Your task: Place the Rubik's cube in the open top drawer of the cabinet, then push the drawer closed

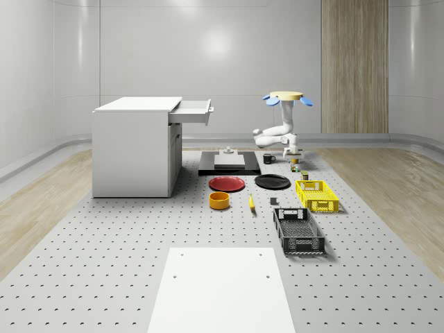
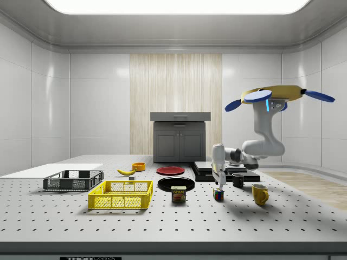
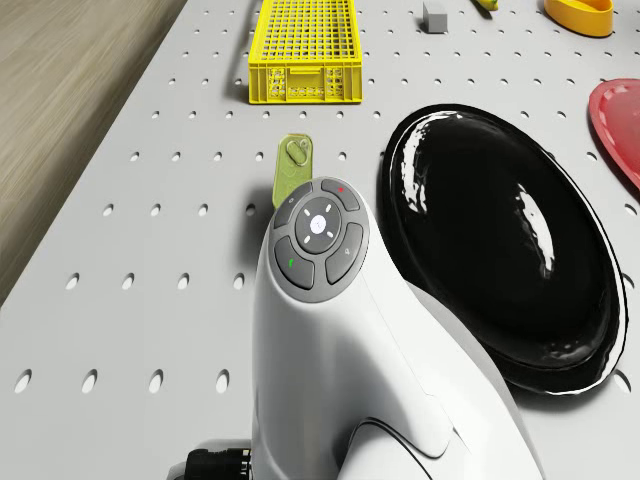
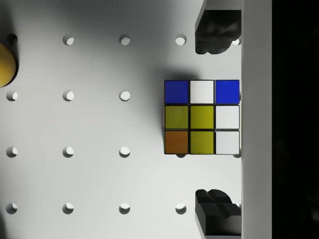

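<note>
We see our gripper [image 4: 218, 119] spread wide, one fingertip [image 4: 215, 31] on each side of the Rubik's cube [image 4: 202, 118] and both clear of it, so the cube sits between them untouched on the perforated table [image 4: 99, 124]. In the side view the gripper [image 2: 218, 183] points straight down just above the cube [image 2: 218, 194], which rests on the table between the tin can [image 2: 178, 194] and the yellow mug [image 2: 259, 194], with a dark mug [image 2: 238, 180] just behind. Our drone [image 2: 274, 96] hovers above and to the side view's right of the cube, the arm bending down from it. Farther out lie the black plate [image 1: 272, 182], the red plate [image 1: 227, 184] and the yellow basket [image 1: 317, 195]. The cabinet [image 1: 135, 149] stands well apart at the whole-scene view's left, its top drawer [image 1: 193, 111] pulled open.
</note>
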You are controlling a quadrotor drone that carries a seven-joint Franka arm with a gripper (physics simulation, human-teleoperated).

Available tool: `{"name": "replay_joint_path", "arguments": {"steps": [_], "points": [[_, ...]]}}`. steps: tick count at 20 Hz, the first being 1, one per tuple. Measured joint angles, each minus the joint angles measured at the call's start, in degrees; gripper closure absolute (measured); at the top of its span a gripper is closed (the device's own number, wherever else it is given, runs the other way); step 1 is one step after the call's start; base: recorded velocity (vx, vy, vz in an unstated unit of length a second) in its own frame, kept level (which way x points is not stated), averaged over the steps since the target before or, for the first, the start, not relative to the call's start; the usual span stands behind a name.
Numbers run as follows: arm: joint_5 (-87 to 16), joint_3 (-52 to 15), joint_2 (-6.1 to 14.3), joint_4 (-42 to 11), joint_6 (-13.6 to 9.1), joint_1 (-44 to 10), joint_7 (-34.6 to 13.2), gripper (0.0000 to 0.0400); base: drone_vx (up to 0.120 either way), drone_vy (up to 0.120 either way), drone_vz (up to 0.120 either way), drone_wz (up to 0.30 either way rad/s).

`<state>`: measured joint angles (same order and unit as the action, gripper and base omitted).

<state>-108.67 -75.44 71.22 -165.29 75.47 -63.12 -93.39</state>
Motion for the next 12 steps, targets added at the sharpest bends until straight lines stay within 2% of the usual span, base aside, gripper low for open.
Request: {"name": "replay_joint_path", "arguments": {"steps": [2, 6, 12], "points": [[0.24, -0.13, 0.49, 0.03, 0.45, -0.14, -0.14, 0.0000, 0.000, 0.040, -0.120, 0.000], [0.09, 0.31, 1.59, 0.17, 1.67, -0.31, -0.27, 0.0000, 0.000, 0.000, 0.000, 0.000], [-2.89, 3.86, 3.61, 0.89, 4.74, -0.27, 0.03, 0.0000, 0.000, 0.000, 0.000, 0.000]]}}
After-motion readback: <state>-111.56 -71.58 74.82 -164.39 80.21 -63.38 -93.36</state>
